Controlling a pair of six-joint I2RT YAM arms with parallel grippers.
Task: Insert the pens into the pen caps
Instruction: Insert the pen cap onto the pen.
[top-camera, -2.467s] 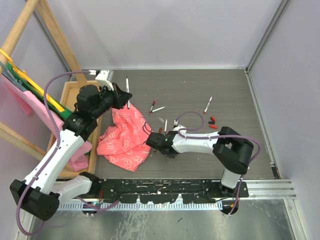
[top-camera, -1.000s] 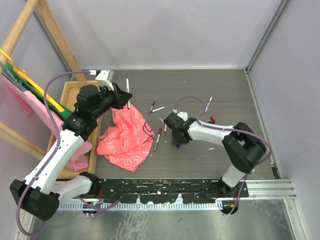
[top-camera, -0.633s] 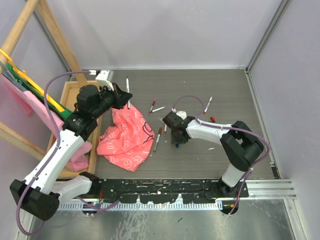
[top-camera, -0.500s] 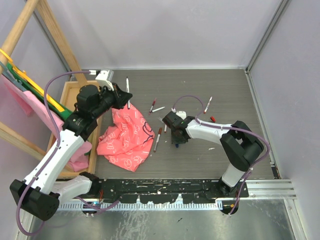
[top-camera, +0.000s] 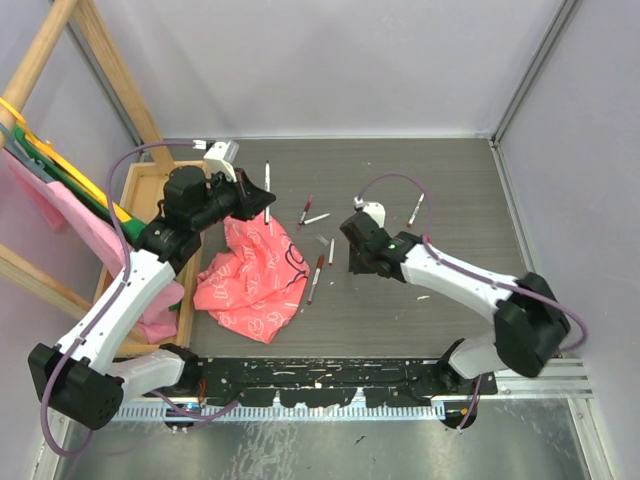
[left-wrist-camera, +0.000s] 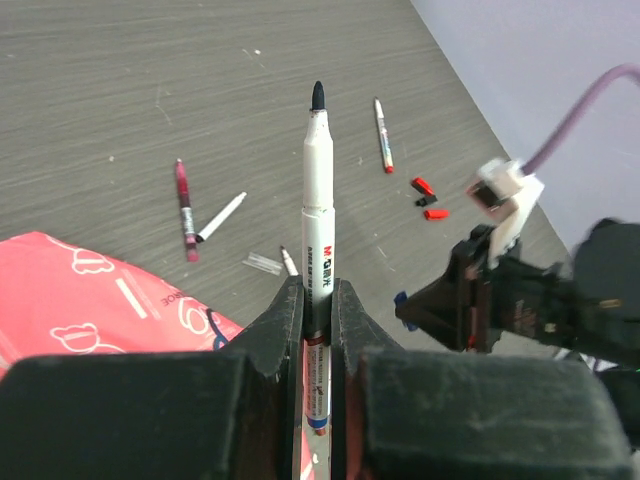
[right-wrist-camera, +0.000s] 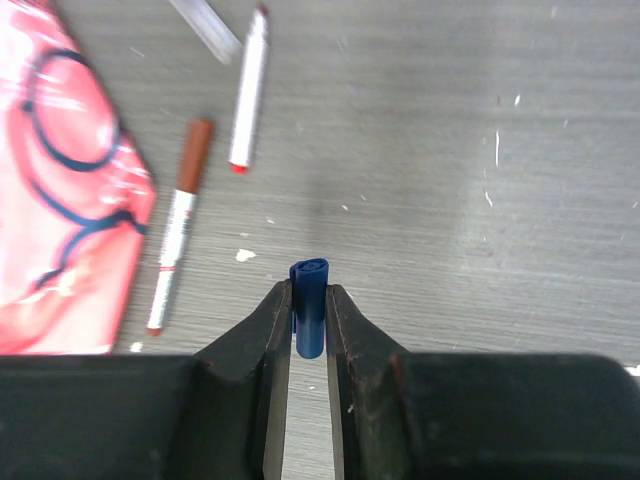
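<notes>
My left gripper (left-wrist-camera: 317, 300) is shut on a white pen (left-wrist-camera: 317, 200) whose dark tip points away from the wrist; from above this pen (top-camera: 267, 185) sticks out over the table's back left. My right gripper (right-wrist-camera: 308, 300) is shut on a small blue pen cap (right-wrist-camera: 310, 318), held above the table; the left wrist view shows that cap (left-wrist-camera: 400, 297) at the right gripper's tip. Loose pens lie between the arms: one with a dark red cap (top-camera: 316, 277), a white one (top-camera: 331, 250), and others (top-camera: 304, 210) (top-camera: 416, 209). Red caps (left-wrist-camera: 435, 213) lie further right.
A pink patterned cloth (top-camera: 250, 275) lies crumpled left of centre, next to the loose pens. A wooden tray (top-camera: 140, 200) and a wooden frame with hanging cloths stand at the left. Grey walls close the back and right sides.
My right gripper closed on the blue cap, lifted off the table and swung right, away from the cloth. The left arm carried its pen slightly to the right.
</notes>
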